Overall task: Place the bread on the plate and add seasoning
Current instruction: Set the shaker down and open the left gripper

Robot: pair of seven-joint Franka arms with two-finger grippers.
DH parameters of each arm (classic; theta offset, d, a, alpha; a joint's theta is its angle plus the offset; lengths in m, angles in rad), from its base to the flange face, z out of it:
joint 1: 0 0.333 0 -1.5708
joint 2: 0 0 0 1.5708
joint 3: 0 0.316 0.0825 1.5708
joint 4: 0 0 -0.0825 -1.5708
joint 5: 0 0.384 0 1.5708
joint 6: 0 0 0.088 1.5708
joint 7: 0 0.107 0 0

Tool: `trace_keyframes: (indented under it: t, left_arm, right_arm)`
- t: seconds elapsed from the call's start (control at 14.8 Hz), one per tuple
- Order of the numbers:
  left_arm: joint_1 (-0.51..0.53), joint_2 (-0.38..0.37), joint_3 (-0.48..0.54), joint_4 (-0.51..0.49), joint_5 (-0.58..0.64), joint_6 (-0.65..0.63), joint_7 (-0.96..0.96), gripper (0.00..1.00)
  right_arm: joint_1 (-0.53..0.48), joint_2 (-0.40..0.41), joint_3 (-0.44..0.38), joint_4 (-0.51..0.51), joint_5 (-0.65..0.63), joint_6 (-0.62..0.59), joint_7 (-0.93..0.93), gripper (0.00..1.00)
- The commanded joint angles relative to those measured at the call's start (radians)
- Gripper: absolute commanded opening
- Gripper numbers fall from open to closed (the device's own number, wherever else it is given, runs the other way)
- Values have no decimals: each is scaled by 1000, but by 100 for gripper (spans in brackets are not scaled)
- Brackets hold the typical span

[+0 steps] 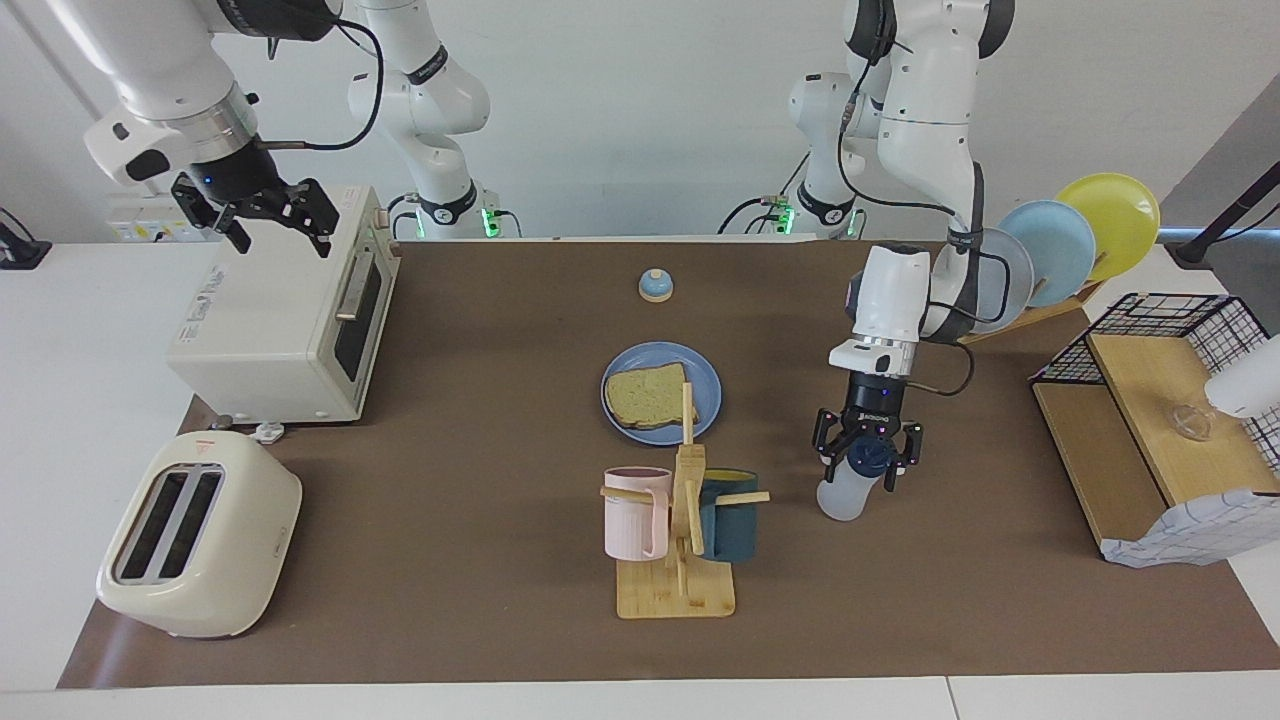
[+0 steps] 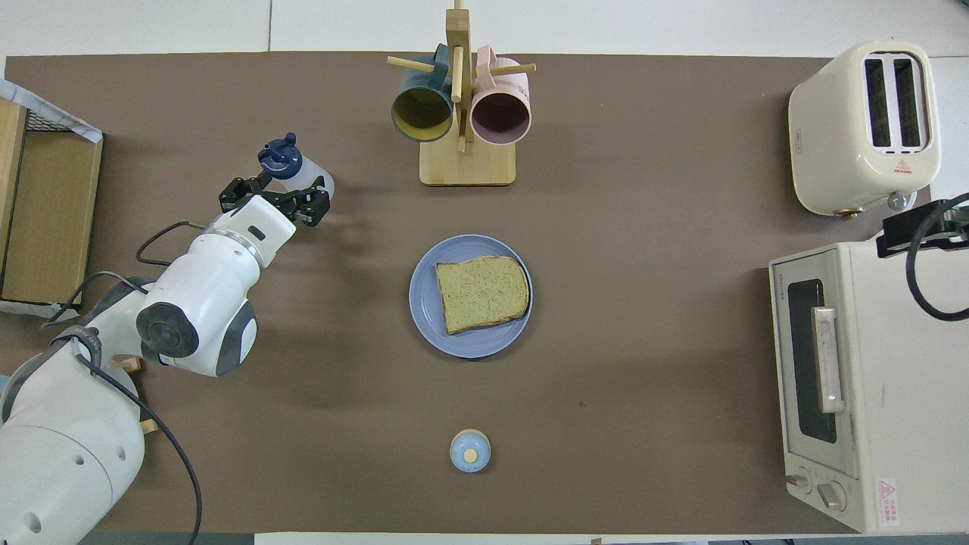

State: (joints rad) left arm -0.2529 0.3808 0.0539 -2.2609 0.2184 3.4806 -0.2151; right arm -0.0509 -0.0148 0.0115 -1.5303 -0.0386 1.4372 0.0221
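The slice of pale speckled bread (image 2: 481,293) lies on the round blue plate (image 2: 428,318), and the navy-capped translucent seasoning bottle (image 1: 848,490) stands upright on the table between the left gripper's (image 1: 867,462) spread fingers, ungripped; the right gripper (image 1: 262,208) waits over the white toaster oven (image 1: 275,320), fingers apart.

Robot lab; staged kitchen tabletop (image 1: 480,420)

Left arm reaching out from its base, forearm angled down, wrist tilted – left gripper (image 1: 868,462) pointing down at a slant with fingers (image 1: 826,440) spread apart, low over the table toward its own end. Right arm raised and waiting – right gripper (image 1: 262,214) hanging in the air at its end of the table, fingers splayed wide, pointing almost straight down
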Motion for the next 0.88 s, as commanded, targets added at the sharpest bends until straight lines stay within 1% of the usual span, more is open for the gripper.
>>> trace_keyframes:
  t: [0.0, 0.27, 0.54, 0.81]
  left_arm:
    - [15, -39, -3, -52, 21, 23, -1, 95]
    - [15, -98, -2, -124, 21, 21, -4, 96]
    - [17, -161, -2, -173, 21, 18, 0, 98]
    - [23, -192, -2, -195, 21, 14, 3, 99]
  right_arm:
    - [-10, -13, 4, -17, 0, 9, -25, 100]
    - [-10, -13, 5, -17, 0, 9, -25, 100]
    - [-10, -13, 4, -17, 0, 9, -25, 100]
    - [-10, -13, 5, -17, 0, 9, -25, 100]
